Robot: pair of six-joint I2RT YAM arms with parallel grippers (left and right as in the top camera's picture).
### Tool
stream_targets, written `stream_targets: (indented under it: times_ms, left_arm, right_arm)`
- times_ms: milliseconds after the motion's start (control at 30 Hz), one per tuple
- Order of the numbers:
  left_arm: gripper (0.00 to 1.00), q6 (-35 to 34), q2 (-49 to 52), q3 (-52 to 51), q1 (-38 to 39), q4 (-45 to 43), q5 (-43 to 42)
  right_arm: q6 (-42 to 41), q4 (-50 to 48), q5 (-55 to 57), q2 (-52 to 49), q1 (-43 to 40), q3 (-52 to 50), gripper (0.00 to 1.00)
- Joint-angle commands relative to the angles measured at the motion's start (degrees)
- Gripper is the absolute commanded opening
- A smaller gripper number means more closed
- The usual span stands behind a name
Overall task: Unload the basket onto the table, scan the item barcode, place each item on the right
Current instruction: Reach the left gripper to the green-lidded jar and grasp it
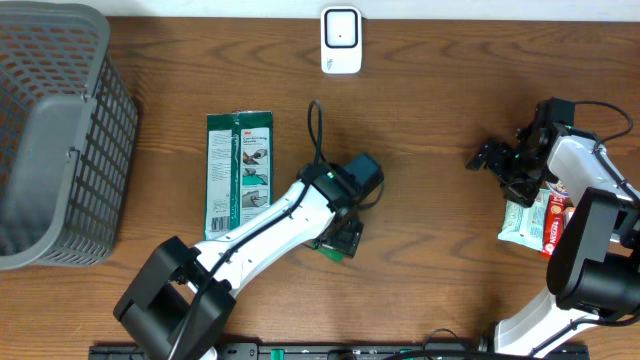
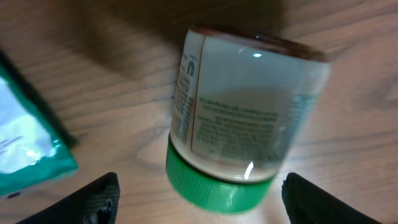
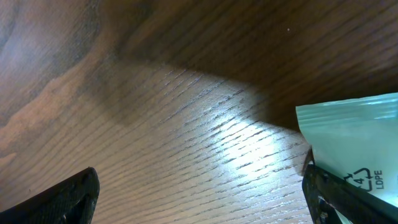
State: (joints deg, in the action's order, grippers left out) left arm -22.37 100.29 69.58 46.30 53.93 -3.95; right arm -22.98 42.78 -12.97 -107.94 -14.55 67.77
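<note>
Between the left gripper's [image 2: 205, 213] fingers a jar [image 2: 242, 112] is seen lying on its side on the table [image 2: 93, 74], its green lid [image 2: 214, 186] turned toward the wrist camera. What it holds cannot be told behind the label. The fingers are spread wide, one to each side of the lid, and no contact is seen. The jar is placed well away from the scanner [image 1: 341, 40], on the robot's side of it, and the left arm [image 1: 260, 225] is stretched slantwise over it. A green packet [image 1: 240, 170] is laid flat left of the scanner and nearer the robot, just beside that arm. A basket [image 1: 60, 130] is set far to the scanner's left, and only its own grey mesh is made out. Far right of the scanner the right gripper [image 1: 492, 157] is held low over the table with fingers spread wide. A pale pouch [image 1: 520, 218] is seen just beside one finger, with a red pack [image 1: 556, 225] against it.
</note>
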Motion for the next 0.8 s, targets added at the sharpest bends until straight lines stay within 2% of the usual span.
stream_targets:
  times_ms: [0,267,433,767]
  left_arm:
    - [0.82,-0.87,0.09,-2.1,0.02,-0.92,-0.13]
    - [0.8,-0.87,0.09,-2.97,0.02,-1.62,-0.11]
    - [0.77,-0.13,0.09,-5.42,0.02,-5.18,-0.07]
    - [0.76,10.38,0.07,-4.85,0.02,-10.84,2.49]
  right_arm:
    - [0.76,0.07,0.7,1.44,-0.04,0.94,0.99]
    - [0.76,0.04,0.7,1.44,-0.04,0.94,0.99]
    - [0.76,0.07,0.7,1.44,-0.04,0.94,0.99]
    - [0.76,0.07,0.68,1.44,-0.04,0.94,0.99]
